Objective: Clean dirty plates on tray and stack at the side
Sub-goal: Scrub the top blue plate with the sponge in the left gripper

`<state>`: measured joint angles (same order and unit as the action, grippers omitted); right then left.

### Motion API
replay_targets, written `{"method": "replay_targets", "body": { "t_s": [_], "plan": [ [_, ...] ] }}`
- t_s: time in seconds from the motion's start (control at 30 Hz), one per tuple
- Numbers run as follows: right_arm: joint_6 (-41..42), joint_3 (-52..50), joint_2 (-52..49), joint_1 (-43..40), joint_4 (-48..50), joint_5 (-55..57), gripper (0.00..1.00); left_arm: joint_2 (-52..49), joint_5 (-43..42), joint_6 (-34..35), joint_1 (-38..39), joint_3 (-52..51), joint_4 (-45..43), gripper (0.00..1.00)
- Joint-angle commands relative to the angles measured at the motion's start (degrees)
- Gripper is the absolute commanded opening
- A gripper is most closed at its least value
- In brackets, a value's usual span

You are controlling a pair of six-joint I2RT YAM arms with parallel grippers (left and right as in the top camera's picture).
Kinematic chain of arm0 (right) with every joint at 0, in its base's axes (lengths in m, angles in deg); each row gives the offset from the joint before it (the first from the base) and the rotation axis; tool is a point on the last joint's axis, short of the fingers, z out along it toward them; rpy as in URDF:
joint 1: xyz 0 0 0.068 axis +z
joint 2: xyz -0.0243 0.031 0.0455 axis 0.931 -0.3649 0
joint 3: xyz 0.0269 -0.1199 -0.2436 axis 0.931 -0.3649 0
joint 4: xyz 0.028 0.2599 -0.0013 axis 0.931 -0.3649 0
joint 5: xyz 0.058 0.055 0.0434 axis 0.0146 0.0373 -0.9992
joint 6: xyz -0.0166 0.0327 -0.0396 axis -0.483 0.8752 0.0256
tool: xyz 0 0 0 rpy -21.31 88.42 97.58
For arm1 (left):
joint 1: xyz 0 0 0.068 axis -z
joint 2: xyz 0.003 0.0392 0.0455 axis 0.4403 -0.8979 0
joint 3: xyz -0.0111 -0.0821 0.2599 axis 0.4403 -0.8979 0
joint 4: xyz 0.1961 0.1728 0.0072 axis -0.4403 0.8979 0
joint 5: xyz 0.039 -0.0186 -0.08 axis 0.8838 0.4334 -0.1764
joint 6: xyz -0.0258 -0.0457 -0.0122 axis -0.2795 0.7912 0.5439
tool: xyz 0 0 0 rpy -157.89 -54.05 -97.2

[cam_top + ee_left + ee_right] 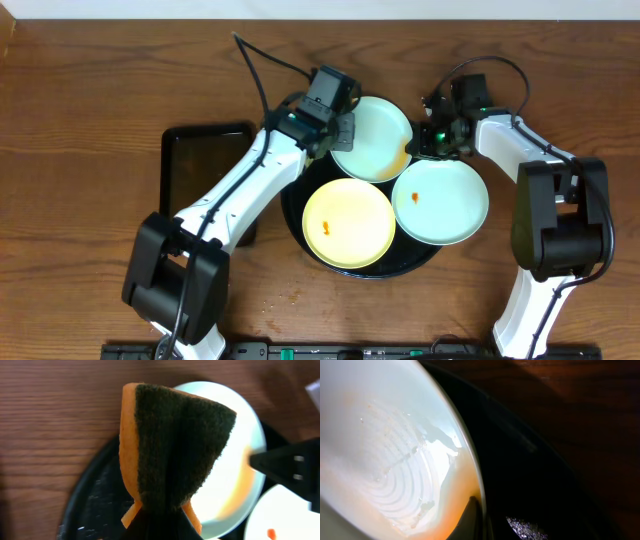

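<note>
The left gripper [345, 130] is clamped on a sponge [175, 445], which is held at the left edge of the rear blue plate [372, 138]. That plate's right rim is pinched by the right gripper [428, 135]. It is seen on the tray [292, 210] with the yellow plate [348, 222] and the second blue plate [440, 202], both orange-spotted.

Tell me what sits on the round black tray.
Three plates: the yellow plate in front and the right blue plate, each with an orange stain, and the back blue plate, smeared orange. The tray floor around them is visible.
</note>
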<state>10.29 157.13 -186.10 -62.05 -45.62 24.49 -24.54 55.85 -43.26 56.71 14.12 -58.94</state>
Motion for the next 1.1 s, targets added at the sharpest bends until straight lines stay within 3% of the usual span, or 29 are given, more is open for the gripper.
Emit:
{"method": "replay_targets", "body": {
  "t_s": [0.0,0.27,0.47,0.6,0.8,0.9,1.07],
  "plan": [
    [-1.9,0.8,0.5,1.6,-1.5,10.6,0.01,-2.6,-4.7,0.1,0.0,-0.5,-2.0,0.07],
    [-3.4,1.9,0.5,4.7,-2.8,16.8,0.01,-9.0,-7.5,-0.4,0.9,-0.5,-6.1,0.07],
    [-3.4,1.9,0.5,4.9,-3.1,16.8,0.01,-13.4,-3.5,-1.5,0.8,-0.5,-6.5,0.07],
    [-3.4,1.9,0.5,4.9,-3.7,16.8,0.01,-15.1,5.4,-4.1,0.8,-0.5,-7.1,0.07],
    [-3.4,1.9,0.5,4.9,-4.8,17.0,0.01,-14.5,32.5,-4.7,0.9,0.4,-8.4,0.08],
    [-3.4,1.9,0.5,4.9,-5.3,18.1,0.01,-13.8,33.7,-7.3,0.9,1.3,-8.4,0.08],
    [-3.4,1.9,0.5,4.9,-6.1,18.5,0.01,-10.9,33.6,-5.9,0.9,1.3,-8.2,0.08]
  ]
}}
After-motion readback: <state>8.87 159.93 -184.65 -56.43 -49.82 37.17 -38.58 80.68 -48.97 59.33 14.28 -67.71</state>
